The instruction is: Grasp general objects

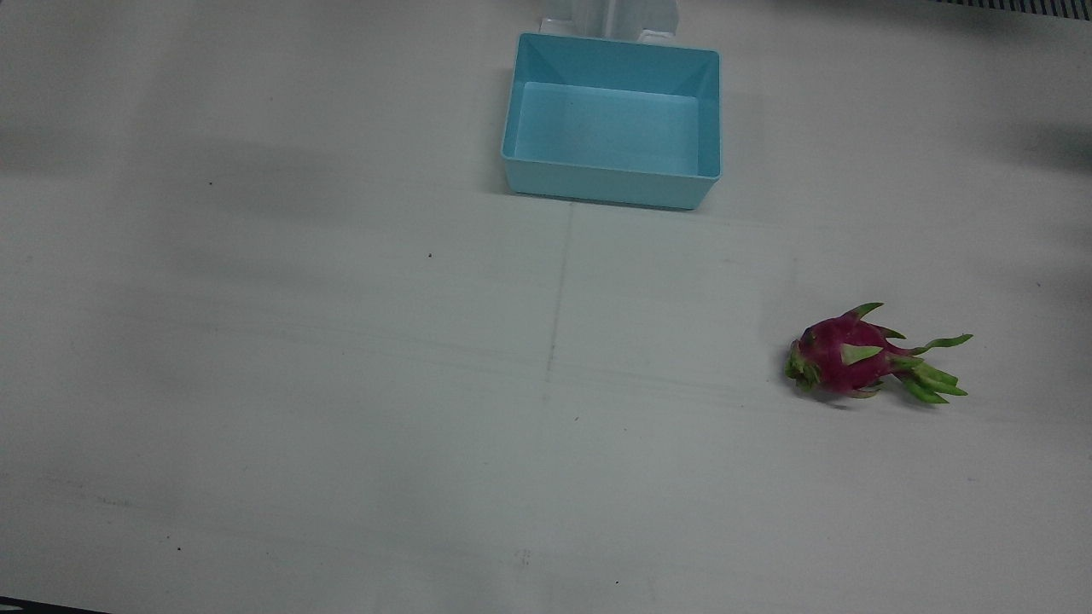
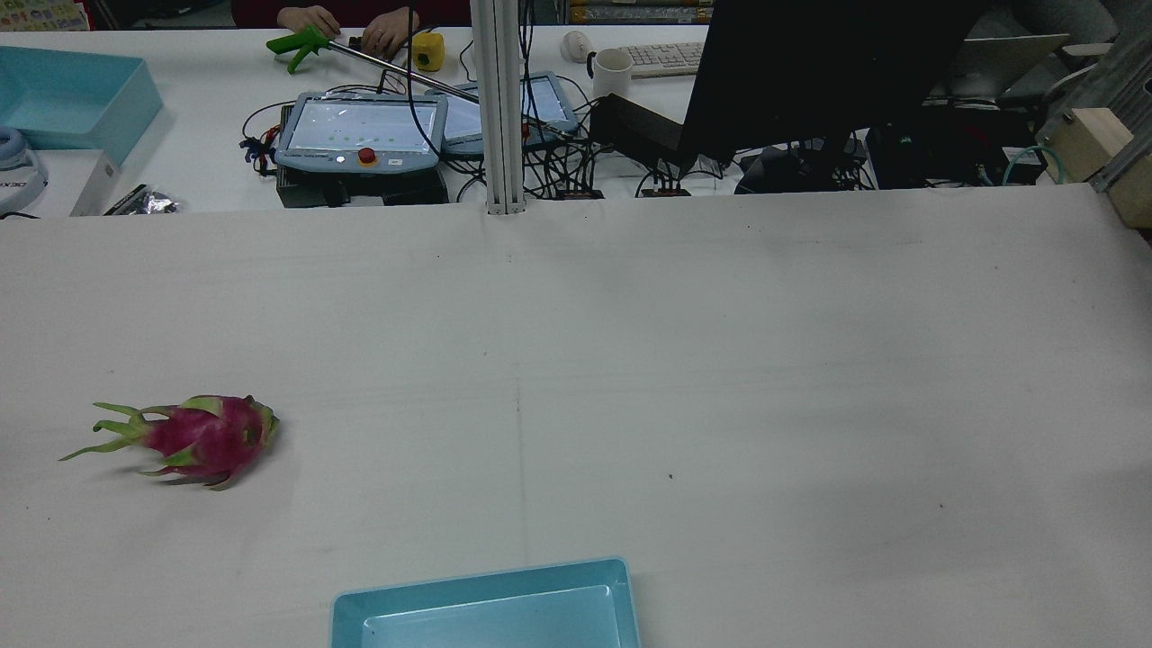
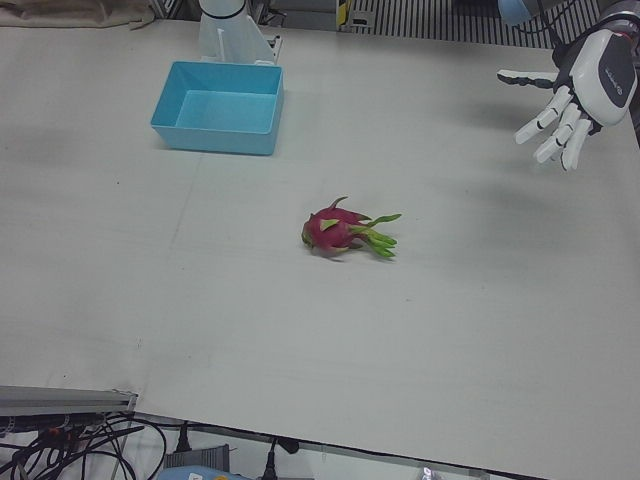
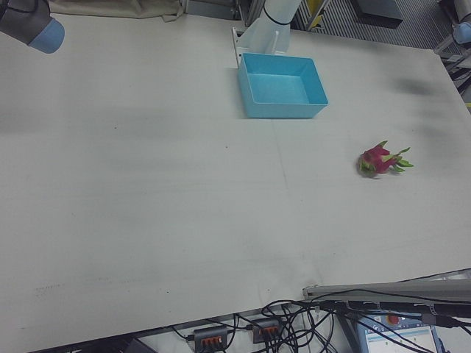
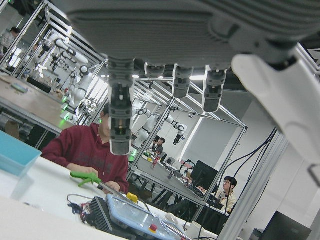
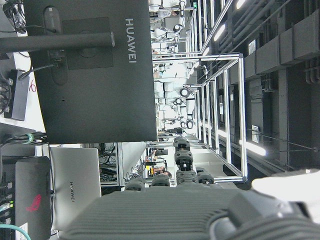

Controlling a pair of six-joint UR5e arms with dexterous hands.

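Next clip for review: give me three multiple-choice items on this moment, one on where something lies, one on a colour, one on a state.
1. Where does the dragon fruit lie?
A. inside the bin
B. on the bare table, apart from the bin
C. in a robot hand

2. What colour is the bin?
A. light blue
B. red
C. yellow

3. What state is the left robot hand in?
A. shut on the dragon fruit
B. open, fingers spread, holding nothing
C. resting inside the bin

Key: 1 B, the fruit sits on the white table, well clear of the bin; 2 A, its walls and floor are light blue in every view; 3 B, the left-front view shows the robot hand raised above the table with its fingers apart.
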